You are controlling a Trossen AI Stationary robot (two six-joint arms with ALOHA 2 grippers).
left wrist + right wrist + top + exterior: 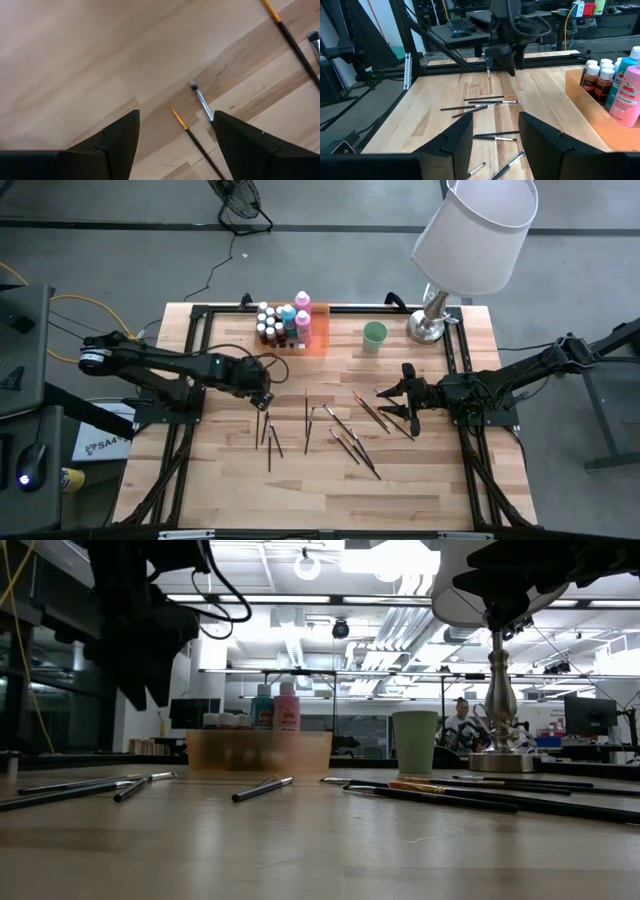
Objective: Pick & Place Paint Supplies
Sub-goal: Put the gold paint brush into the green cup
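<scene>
A pale wooden table (330,490) carries about a dozen thin, dark paintbrushes (340,430) scattered flat across its middle. Nearest the front edge they lie in two loose groups: a few to the left, roughly parallel, and a larger fan to the right, some crossing one another. Each brush has a slim dark handle, a short metal collar in silver or gold, and a small tip.

Just behind the left group, the left hand (262,400) hangs above the table with its two dark fingers spread wide and nothing between them. Its wrist camera looks down on two brush tips, one gold-collared (178,118) and one silver-collared (201,101), lying on the wood between the fingers.

At the right end of the brushes, the right hand (392,401) hovers with its fingers partly apart, holding nothing.

Farther back, a translucent orange tray (320,340) holds the small white-capped paint bottles (272,325) standing upright and packed together: brown ones, a blue one and taller pink ones. A pale green cup (374,336) stands to the tray's right, apart from it. Beyond that is a lamp (470,230) with a white shade and silver base.
</scene>
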